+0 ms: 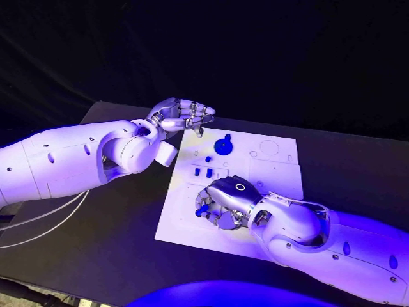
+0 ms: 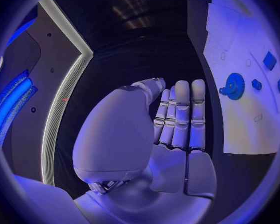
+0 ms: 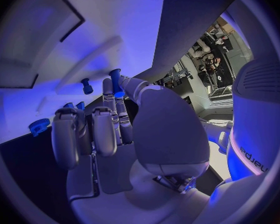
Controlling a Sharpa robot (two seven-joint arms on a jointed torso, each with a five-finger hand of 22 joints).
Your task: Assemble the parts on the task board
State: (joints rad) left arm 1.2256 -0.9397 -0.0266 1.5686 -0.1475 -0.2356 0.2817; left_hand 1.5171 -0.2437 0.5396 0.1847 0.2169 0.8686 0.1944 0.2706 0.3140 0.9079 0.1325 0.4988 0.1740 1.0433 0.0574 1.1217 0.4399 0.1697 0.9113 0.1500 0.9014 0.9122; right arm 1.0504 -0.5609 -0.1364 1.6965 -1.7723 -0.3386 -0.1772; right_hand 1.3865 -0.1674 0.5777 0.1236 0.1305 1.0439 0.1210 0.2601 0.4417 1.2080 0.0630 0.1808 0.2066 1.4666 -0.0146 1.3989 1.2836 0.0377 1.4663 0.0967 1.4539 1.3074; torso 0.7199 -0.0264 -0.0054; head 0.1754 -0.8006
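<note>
Right hand (image 1: 227,199) sits nearest in the head view, knuckles up, well above the near half of the task board (image 1: 278,167). Its fingers curl around a small blue peg (image 1: 202,210) at the board's left edge. Left hand (image 1: 181,116) hovers off the board's far left corner, fingers nearly straight, nothing visible in it. Blue gear (image 1: 223,146) stands on the far half of the board, well apart from both hands; a few small blue pegs (image 1: 198,171) lie between the gear and the right hand.

Left wrist view: left hand (image 2: 168,127) has fingers straight and close together, thumb folded across, nothing held. Gear (image 2: 233,86) and a couple of small blue pieces sit on the board (image 2: 239,114) beyond the fingertips.

Right wrist view: right hand (image 3: 109,129) appears to pinch a blue peg (image 3: 115,82) at the fingertips, though the contact is partly hidden, so not certain. Another peg (image 3: 86,86) stands on the board (image 3: 102,30) just beside it; gear (image 3: 38,126) near the edge of the circle.

Judgement: step in hand is picking or seating a peg. Keep the peg upright, line it over its hole before pushing, press straight down, don't knock the neighbouring peg. Left hand could steady the board.
</note>
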